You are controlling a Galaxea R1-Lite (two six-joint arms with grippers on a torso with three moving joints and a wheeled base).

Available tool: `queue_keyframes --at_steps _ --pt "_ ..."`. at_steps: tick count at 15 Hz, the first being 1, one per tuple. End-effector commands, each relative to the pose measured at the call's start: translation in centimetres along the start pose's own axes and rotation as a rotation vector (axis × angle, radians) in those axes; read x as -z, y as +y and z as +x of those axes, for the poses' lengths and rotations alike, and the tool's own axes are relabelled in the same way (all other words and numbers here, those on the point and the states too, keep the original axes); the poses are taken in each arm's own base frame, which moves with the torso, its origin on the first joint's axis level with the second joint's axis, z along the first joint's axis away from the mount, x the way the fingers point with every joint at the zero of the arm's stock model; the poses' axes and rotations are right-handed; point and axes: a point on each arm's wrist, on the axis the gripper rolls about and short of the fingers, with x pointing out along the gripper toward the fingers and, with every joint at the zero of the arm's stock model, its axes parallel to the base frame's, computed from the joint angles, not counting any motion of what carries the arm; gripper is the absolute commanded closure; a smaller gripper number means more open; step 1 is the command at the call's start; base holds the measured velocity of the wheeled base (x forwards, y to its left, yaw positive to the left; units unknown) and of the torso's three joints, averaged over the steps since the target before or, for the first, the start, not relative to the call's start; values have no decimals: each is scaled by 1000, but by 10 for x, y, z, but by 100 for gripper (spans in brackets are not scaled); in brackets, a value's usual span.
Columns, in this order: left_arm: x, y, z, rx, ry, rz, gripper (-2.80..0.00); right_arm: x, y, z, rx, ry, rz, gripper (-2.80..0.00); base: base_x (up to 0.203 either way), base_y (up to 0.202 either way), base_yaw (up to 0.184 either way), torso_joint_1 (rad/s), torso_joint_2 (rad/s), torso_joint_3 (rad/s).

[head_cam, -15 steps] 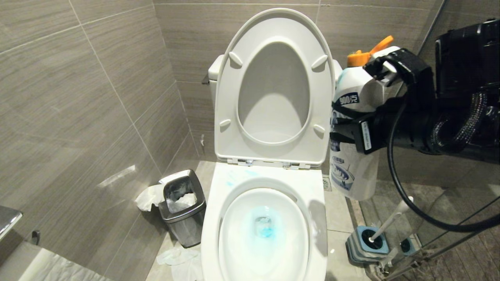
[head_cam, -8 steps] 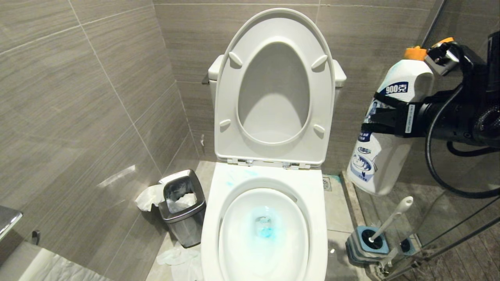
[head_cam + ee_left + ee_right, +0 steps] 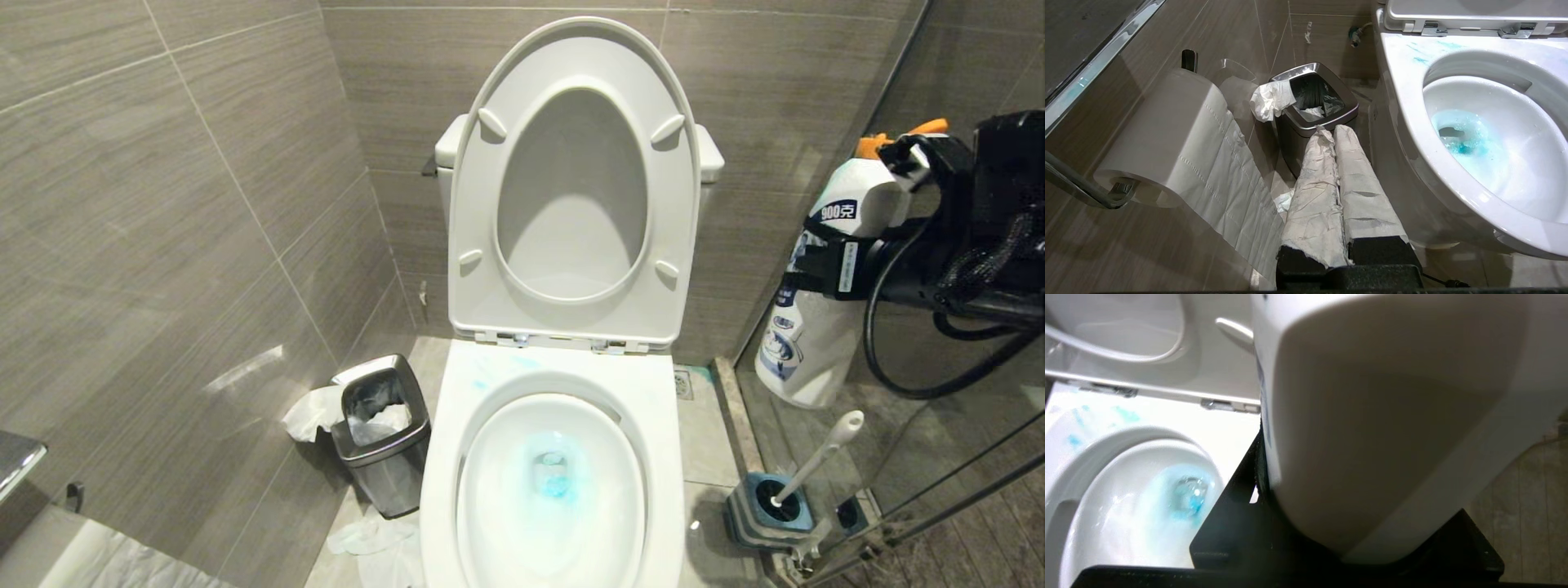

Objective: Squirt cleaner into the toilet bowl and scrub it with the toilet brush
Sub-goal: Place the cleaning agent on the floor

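The right pincer [image 3: 820, 265], at the frame's right edge, grips the bottle [image 3: 804, 343]; the toilet brush [image 3: 812, 464] stands directly below, handle slanting upward.

tiled floor [image 3: 702, 433] carries the toilet bowl [image 3: 445, 490], steel bin [image 3: 384, 445], crumpled paper [image 3: 371, 539], blue-grey brush holder [image 3: 747, 527]

Even overhead light fills the room; the toilet bowl [image 3: 653, 457] gleams with soft glare, and a bright streak reflects off the wall tile [image 3: 243, 369]. In the right wrist view the bottle [image 3: 1392, 416], very close, is blurred and shadowed.
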Motion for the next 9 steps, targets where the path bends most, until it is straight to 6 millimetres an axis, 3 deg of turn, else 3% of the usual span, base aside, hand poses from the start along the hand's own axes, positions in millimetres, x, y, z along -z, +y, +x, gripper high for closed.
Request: queue_keyframes --at_steps 1,6,9 --pt "0 0 0 0 3 0 0 21 -5 40 40 18 9 0 0 0 0 0 0 0" --pt "0 0 0 0 2 -2 0 52 -41 109 65 22 6 0 0 0 0 0 0 0" --pt "0 0 0 -1 2 -4 0 73 -47 142 35 5 -19 0 0 0 0 0 4 -41"
